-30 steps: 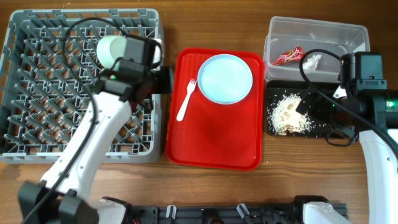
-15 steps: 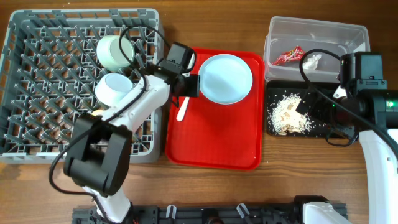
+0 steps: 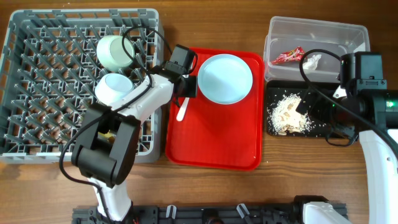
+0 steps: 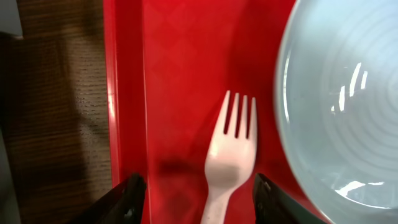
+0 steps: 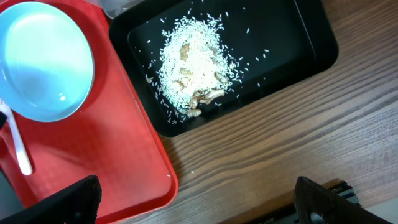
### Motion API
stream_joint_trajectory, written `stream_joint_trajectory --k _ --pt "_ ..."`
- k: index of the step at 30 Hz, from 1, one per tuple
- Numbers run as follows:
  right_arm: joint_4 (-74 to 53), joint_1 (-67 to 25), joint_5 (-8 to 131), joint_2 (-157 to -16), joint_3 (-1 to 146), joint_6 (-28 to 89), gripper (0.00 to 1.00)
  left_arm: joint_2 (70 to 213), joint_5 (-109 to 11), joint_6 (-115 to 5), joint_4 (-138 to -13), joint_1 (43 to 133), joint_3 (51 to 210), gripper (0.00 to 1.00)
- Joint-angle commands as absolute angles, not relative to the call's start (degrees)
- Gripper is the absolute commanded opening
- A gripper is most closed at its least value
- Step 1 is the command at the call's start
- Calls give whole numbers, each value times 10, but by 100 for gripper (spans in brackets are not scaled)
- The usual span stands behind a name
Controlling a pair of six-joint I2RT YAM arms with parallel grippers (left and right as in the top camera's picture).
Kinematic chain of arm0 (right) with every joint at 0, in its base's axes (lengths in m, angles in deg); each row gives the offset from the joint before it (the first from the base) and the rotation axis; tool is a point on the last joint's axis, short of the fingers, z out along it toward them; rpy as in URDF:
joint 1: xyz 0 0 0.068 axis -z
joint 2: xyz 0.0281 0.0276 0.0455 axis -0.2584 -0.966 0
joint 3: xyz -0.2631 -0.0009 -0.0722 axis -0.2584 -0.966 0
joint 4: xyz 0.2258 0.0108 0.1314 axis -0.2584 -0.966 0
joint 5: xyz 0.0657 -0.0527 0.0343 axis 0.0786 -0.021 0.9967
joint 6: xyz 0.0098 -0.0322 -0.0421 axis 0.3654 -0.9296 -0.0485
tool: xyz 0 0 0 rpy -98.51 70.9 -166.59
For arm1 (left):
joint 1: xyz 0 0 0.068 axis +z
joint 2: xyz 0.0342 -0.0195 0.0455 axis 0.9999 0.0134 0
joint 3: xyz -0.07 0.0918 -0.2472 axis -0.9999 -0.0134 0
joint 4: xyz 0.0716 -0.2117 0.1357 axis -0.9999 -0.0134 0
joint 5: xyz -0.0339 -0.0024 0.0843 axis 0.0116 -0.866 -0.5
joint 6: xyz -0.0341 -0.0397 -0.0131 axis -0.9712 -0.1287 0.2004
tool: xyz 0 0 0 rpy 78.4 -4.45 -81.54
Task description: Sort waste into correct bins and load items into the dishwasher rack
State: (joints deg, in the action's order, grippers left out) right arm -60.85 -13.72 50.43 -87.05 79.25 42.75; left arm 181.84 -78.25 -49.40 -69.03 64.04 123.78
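Note:
My left gripper (image 3: 187, 85) is open, low over the red tray's left side. In the left wrist view its fingers (image 4: 132, 196) straddle the white fork (image 4: 229, 167), next to the white plate (image 4: 342, 99). Two mint bowls (image 3: 114, 51) (image 3: 114, 89) sit in the grey rack (image 3: 37, 93); a yellow bit (image 3: 110, 134) shows under the left arm. The clear tub (image 3: 311, 31) holds the red wrapper (image 3: 287, 56) and white scrap (image 3: 313, 61). The black tray (image 3: 317, 127) holds the rice heap (image 3: 287, 114). My right gripper (image 5: 196, 208) is open and empty, high by the black tray. No chopsticks show.
The red tray (image 3: 214, 137) lies in the middle between the rack and the bins, with the plate (image 3: 225, 78) and fork (image 3: 181, 112) on it. A few rice grains lie on the wood (image 5: 193, 173) in front of the black tray (image 5: 292, 43).
My left arm has swung from over the rack to the red tray's left side, above the fork. A second bowl now stands uncovered in the rack. The right arm has not moved.

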Motion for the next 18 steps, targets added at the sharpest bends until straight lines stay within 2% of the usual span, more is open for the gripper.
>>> stream_joint_trajectory --k 1,18 --pt "-607 -135 505 -871 795 422 100 1827 -795 -489 -681 638 1237 56" --pt "-600 -135 505 -871 795 421 100 1827 -819 -489 -657 615 1237 55"
